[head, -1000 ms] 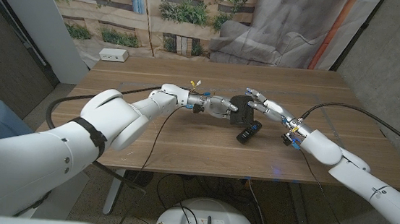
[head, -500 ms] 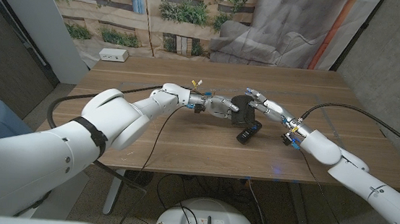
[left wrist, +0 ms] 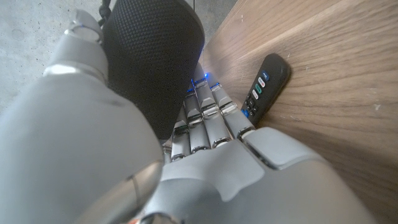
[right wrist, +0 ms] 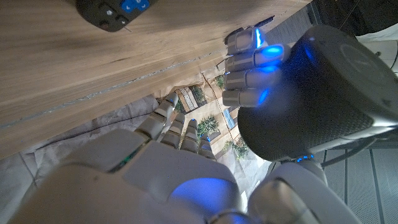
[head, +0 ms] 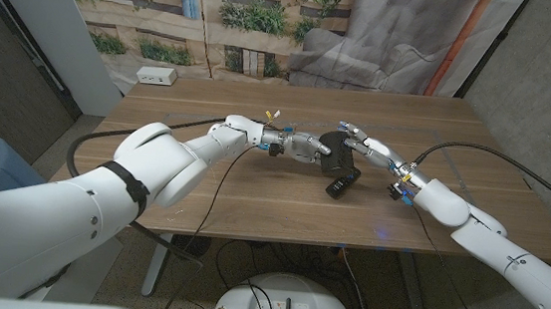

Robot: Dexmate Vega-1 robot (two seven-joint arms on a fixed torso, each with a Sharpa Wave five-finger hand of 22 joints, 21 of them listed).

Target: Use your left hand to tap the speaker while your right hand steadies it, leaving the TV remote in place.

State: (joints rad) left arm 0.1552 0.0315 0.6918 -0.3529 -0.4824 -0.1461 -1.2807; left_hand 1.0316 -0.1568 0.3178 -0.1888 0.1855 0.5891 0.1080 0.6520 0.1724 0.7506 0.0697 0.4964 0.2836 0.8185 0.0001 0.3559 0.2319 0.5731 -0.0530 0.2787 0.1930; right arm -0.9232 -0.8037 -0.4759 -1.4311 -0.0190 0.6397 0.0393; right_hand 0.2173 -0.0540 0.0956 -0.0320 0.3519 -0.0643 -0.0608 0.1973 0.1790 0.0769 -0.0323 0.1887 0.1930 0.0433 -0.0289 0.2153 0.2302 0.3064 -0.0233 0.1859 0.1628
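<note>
The black mesh speaker [head: 338, 149] is held up above the table in my left hand. My left hand [head: 303, 147] reaches it from the left. Its fingers [left wrist: 204, 115] are bent against the speaker [left wrist: 155, 56], with the thumb up along the other side. Those same fingers [right wrist: 249, 71] glow blue on the side of the speaker [right wrist: 311, 93] in the right wrist view. My right hand [head: 369, 143] stands on the far right side of the speaker, fingers [right wrist: 177, 127] spread with a gap to it and the thumb near its base. The TV remote [head: 343, 183] lies just in front.
The remote [left wrist: 264, 87] lies on the wood close beside my left fingers. A white box [head: 156, 76] sits at the table's far left corner. Cables trail from both wrists across the table [head: 252, 197].
The left hand has pushed slightly further right onto the speaker, and the speaker has shifted a little toward the remote. The right hand and the remote have stayed put.
</note>
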